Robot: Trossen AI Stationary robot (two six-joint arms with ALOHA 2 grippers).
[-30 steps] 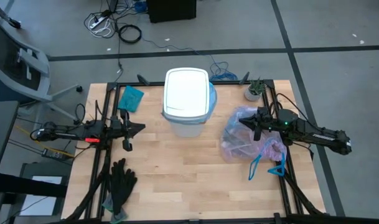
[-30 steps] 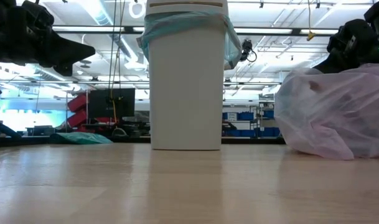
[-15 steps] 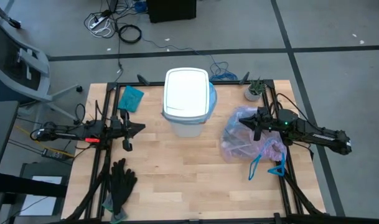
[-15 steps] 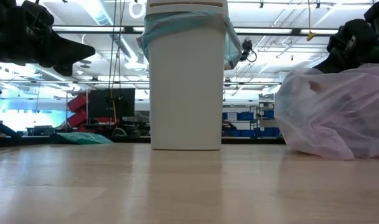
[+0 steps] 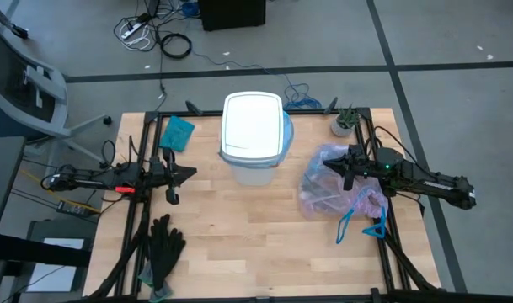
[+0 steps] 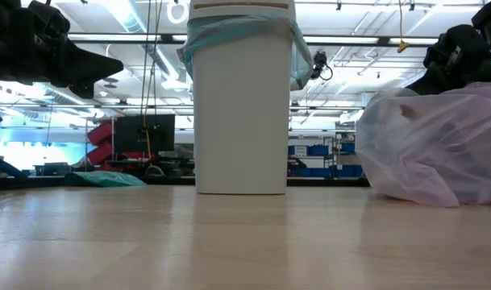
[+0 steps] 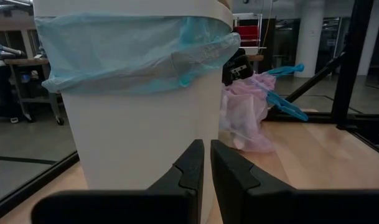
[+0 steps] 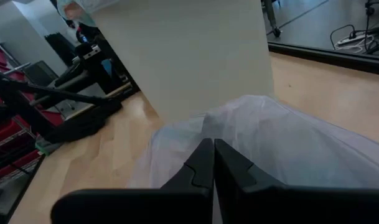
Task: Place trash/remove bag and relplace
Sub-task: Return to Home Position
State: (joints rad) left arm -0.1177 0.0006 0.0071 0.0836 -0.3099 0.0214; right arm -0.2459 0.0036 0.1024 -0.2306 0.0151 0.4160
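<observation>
Squarely at the back middle of the table: a white bin, lid shut, light-blue liner folded out over the rim. Just to its right, not touching it, the bag: pale pink, slumped on the wood, blue drawstring ties trailing toward the front edge. Dark shapes inside the film, too faint to tell apart as trash.

Left of the bin, the left gripper, held above the table and aimed at the bin wall. Jaws drawn almost together, only a slit between them, nothing held.

Over the back part of the bag, the right gripper, aimed toward the bin. Jaws closed together, nothing pinched. Whether they touch the film, impossible to tell.

Elsewhere: black gloves at the front left, a teal folded piece at the back left, a small potted plant at the back right corner.
</observation>
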